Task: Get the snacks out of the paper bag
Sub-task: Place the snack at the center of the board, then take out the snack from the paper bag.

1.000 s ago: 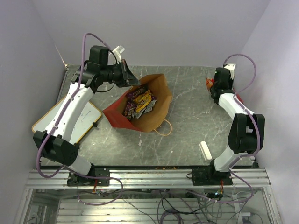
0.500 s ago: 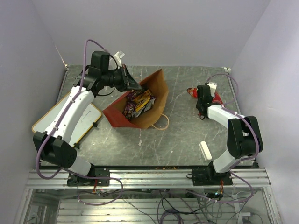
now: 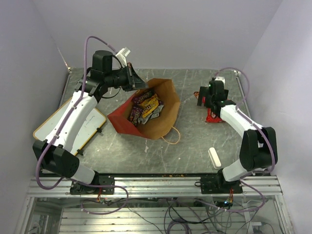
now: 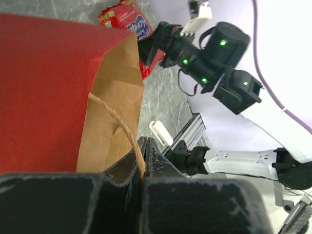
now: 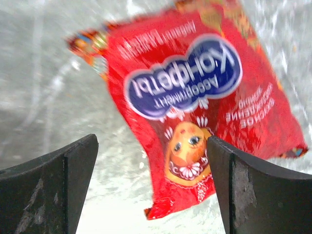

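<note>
The paper bag point(image 3: 163, 105) lies on its side, red outside point(image 4: 48, 87), brown inside, its mouth facing up in the top view. Several small wrapped snacks point(image 3: 144, 107) sit inside it. My left gripper point(image 3: 136, 82) is shut on a tan loop handle point(image 4: 114, 119) of the bag. The large red packet point(image 5: 195, 92) with a blue logo lies on the table to the bag's right point(image 3: 213, 117). My right gripper point(image 5: 151, 180) hangs just above the packet, jaws wide open, nothing between the fingers point(image 5: 73, 165).
A yellow-framed whiteboard point(image 3: 51, 127) lies at the left under my left arm. A small white oblong block point(image 3: 214, 157) rests near the right arm's base. Walls close in the table on the left, back and right.
My right arm swung the red packet from the far right toward the middle, then opened its jaws and let it go. My left gripper kept its hold on the bag.
</note>
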### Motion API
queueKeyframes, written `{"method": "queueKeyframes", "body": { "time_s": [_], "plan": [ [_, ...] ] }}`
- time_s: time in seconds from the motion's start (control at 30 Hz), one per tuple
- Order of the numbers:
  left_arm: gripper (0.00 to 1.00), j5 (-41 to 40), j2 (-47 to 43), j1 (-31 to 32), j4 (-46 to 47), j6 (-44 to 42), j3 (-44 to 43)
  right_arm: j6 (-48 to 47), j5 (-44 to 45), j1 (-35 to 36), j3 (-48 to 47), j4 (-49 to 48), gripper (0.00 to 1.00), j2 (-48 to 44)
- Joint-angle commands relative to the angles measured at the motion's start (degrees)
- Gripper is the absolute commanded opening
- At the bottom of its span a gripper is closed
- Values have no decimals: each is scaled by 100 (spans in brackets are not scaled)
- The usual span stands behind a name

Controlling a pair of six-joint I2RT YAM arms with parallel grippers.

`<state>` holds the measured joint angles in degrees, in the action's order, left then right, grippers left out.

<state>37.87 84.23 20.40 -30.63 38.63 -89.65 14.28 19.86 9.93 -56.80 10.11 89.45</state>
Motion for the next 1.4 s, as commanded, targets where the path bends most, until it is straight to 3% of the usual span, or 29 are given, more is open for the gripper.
{"method": "queueKeyframes", "body": {
  "time_s": [0.0, 0.2, 0.33, 0.43, 0.57, 0.7, 0.93, 1.23, 1.37],
  "plan": [
    [7, 208, -63, 64, 306, -507, -320, -725, -985, 113, -451, -1, 94, -695],
    [7, 382, -317, 217, 968, -428, 157, -1817, -2780, 667, -103, -1443, 94, -1704],
    [7, 186, -446, 435, 1188, -203, 535, -3161, -4502, 1226, 539, -2219, 92, -2339],
    [7, 74, -498, 540, 1308, -98, 702, -3927, -4986, 1726, 681, -2171, 89, -2590],
    [7, 51, -469, 574, 1272, -172, 659, -4759, -4930, 2436, 1145, -2219, 83, -2805],
    [7, 33, -408, 611, 1129, -295, 560, -6559, -4851, 2876, 1019, -1097, 69, -2445],
    [7, 23, -397, 638, 975, -491, 428, -8649, -4278, 2971, 299, -184, 66, -1124],
    [7, -15, -422, 697, 863, -664, 333, -9047, -3711, 3010, -330, -916, 58, 295],
    [7, -47, -398, 719, 809, -708, 288, -9220, -3522, 3012, -600, -793, 57, 819]
  ]
}}
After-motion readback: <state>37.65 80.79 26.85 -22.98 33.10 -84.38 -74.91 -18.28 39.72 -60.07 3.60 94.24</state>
